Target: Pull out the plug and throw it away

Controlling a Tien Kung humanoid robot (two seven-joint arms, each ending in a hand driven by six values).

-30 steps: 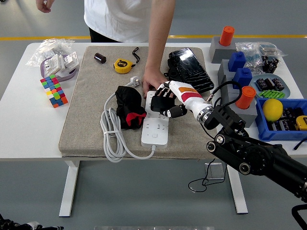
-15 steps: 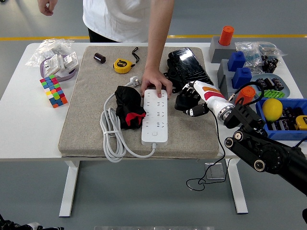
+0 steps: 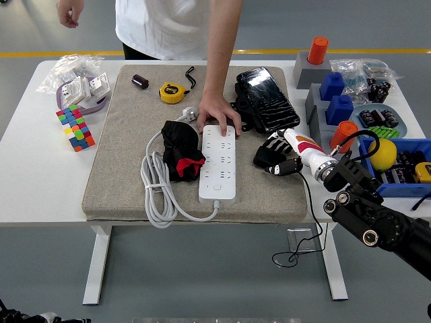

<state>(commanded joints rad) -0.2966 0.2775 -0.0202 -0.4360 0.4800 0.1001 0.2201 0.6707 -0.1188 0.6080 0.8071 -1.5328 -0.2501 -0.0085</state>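
While a person's hand [image 3: 220, 114] presses down on the far end of the white power strip [image 3: 219, 163], the right robot hand [image 3: 277, 159] sits just beside the strip's right edge on the grey mat [image 3: 121, 168], fingers curled in. It's got the black plug in there, though the black fingers hide part of it. No plug shows in the strip's sockets from up here; the only ones I can spot are the black one on a black cord between the right hand's fingers and the strip's own white plug [image 3: 190, 115] lying near the person's hand at the end of the coiled cable [image 3: 156, 192]. A plug like that should be light, hard plastic and a bit slick, so I'd pinch it by the flat sides of the body, never by the cord. Only a bit of the left hand is visible, at the bottom left corner.
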